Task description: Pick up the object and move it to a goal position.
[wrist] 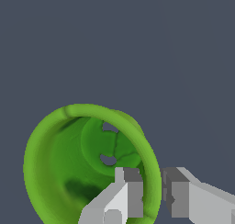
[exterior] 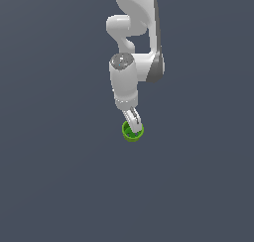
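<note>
I see the small bright green round cup at the arm's tip, six o'clock below the white wrist. Jaws straddle its thick rim, one finger inside, one outside, closed on the wall.

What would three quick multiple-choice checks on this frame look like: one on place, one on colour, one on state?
1. Where are the gripper's fingers relative to the cup?
A. Both outside the cup
B. One inside, one outside, straddling the rim
C. Both inside the cup

2. What colour is the cup?
A. Red
B. Bright green
C. Blue

3. How does the cup look in the wrist view?
A. Its open mouth faces the camera
B. It is covered by a lid
C. It is filled with liquid

Answers:
1. B, since the wrist view shows one finger inside the cup and the other outside, with the rim between them.
2. B, since the cup is green in both views.
3. A, since the wrist view looks down the inside to the cup's bottom.
</note>
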`<action>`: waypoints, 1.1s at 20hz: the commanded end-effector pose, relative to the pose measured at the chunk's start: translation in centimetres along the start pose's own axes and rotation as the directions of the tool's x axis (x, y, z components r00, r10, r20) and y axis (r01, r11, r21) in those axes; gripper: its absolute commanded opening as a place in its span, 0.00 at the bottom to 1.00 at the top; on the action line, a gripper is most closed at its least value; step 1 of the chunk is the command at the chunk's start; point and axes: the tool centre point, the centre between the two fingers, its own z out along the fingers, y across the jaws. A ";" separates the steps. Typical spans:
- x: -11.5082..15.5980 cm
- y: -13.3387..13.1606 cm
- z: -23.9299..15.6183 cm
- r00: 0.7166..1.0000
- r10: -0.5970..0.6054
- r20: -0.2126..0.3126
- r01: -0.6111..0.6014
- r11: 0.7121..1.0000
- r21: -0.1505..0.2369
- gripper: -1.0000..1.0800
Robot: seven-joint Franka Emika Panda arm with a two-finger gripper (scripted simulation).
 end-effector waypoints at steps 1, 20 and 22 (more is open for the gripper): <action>0.8 -0.3 -2.2 1.000 0.001 -0.002 -0.001 1.000 0.002 0.00; 7.9 -2.8 -20.6 1.000 -0.001 -0.002 0.001 1.000 0.002 0.00; 8.4 -3.1 -22.0 1.000 -0.001 -0.002 0.001 1.000 0.002 0.00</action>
